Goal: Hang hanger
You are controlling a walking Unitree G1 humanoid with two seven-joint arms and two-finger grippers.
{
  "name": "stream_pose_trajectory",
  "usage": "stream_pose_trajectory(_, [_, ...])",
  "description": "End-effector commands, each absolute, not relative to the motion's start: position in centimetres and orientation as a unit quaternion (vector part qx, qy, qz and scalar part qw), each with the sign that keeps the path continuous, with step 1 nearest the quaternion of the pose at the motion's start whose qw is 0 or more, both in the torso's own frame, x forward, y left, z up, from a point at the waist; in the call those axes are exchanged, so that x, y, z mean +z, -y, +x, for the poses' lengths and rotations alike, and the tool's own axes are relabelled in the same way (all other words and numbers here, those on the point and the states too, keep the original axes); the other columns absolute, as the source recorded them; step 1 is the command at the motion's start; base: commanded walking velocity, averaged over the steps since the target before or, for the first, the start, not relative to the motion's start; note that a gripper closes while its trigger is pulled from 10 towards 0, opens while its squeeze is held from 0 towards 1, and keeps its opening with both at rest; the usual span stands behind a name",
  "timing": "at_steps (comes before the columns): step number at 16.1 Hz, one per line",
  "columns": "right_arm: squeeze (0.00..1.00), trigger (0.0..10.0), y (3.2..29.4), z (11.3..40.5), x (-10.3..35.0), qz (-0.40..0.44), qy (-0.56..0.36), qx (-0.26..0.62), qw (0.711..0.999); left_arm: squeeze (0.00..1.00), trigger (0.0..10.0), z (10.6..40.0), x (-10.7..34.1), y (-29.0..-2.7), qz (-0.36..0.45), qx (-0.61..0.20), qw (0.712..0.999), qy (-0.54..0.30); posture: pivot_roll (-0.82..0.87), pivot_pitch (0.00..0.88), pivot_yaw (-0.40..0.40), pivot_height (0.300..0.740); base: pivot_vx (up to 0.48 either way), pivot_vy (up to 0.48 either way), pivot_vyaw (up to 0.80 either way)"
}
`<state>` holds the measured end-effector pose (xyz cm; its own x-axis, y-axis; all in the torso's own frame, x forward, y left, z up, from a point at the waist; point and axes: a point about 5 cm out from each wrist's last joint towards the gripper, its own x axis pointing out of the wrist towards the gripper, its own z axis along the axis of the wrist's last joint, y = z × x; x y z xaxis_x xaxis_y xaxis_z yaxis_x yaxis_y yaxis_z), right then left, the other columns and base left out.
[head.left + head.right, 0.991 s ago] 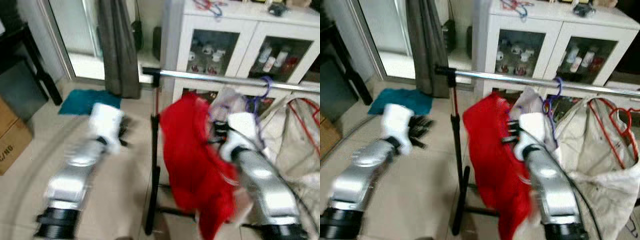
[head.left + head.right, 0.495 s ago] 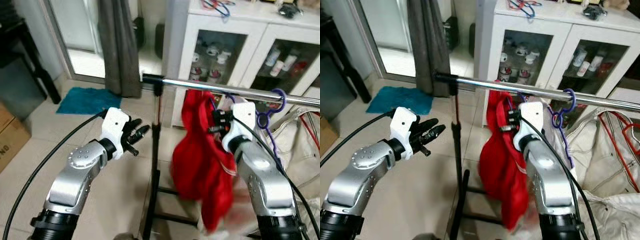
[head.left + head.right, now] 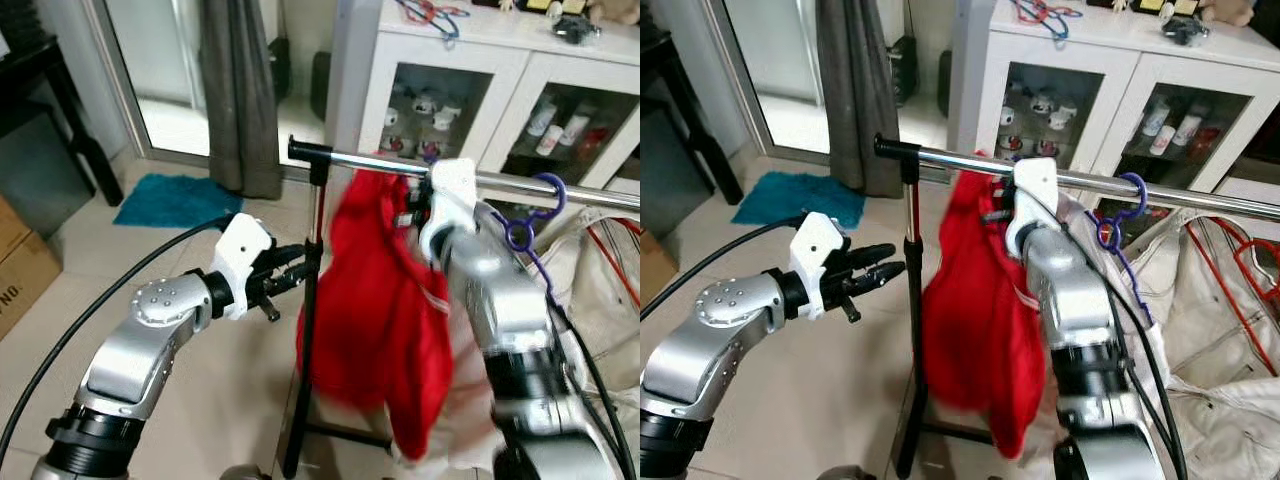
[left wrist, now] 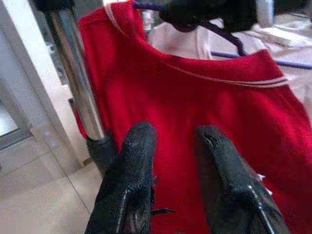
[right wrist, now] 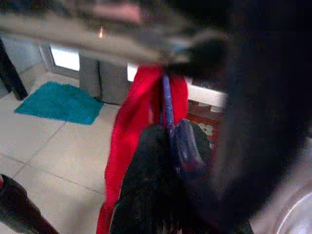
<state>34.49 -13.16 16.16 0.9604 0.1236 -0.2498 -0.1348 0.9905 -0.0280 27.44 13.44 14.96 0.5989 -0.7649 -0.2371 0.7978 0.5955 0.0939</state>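
Left eye view: a white cabinet (image 3: 480,60) with glass doors stands at one to two o'clock behind a chrome rail (image 3: 590,192) that crosses the scene on a black stand (image 3: 308,300). A red shirt (image 3: 385,300) hangs below the rail at centre, on a purple hanger (image 5: 167,105). The right end effector (image 5: 170,146) is up at the rail, at one o'clock from the shirt, its fingers closed on the hanger's neck. The left end effector (image 4: 173,146), at nine o'clock from the shirt beside the stand's post, points at the fabric with fingers parted, holding nothing. A second purple hook (image 3: 530,205) sits on the rail at two o'clock.
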Motion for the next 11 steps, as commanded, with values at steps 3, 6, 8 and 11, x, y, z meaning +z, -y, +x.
stream_pose_trajectory(3, [0.0,10.0,13.4,33.6,14.8,-0.005,-0.185,0.078,0.98,0.0,10.0,27.1,15.1,-13.3,0.109,-0.452,0.881,-0.091,0.13,0.0,-0.036,0.74,0.0,0.0,0.0])
stream_pose_trajectory(6, [1.0,10.0,14.0,31.9,15.9,0.018,-0.144,0.118,0.982,0.0,10.0,27.1,14.7,-13.6,0.108,-0.427,0.893,-0.089,0.11,0.0,-0.017,0.74,0.0,0.0,0.0])
stream_pose_trajectory(8, [1.0,10.0,14.5,30.1,17.7,0.014,-0.088,0.186,0.979,0.0,10.0,27.3,14.9,-13.8,0.093,-0.382,0.916,-0.074,0.11,0.0,-0.018,0.74,0.0,0.0,0.0])
stream_pose_trajectory(11, [1.0,10.0,15.8,26.9,18.9,0.034,-0.061,0.271,0.96,0.0,10.0,27.6,15.8,-14.3,0.061,-0.315,0.946,-0.041,0.1,0.0,-0.021,0.74,0.0,0.0,0.0])
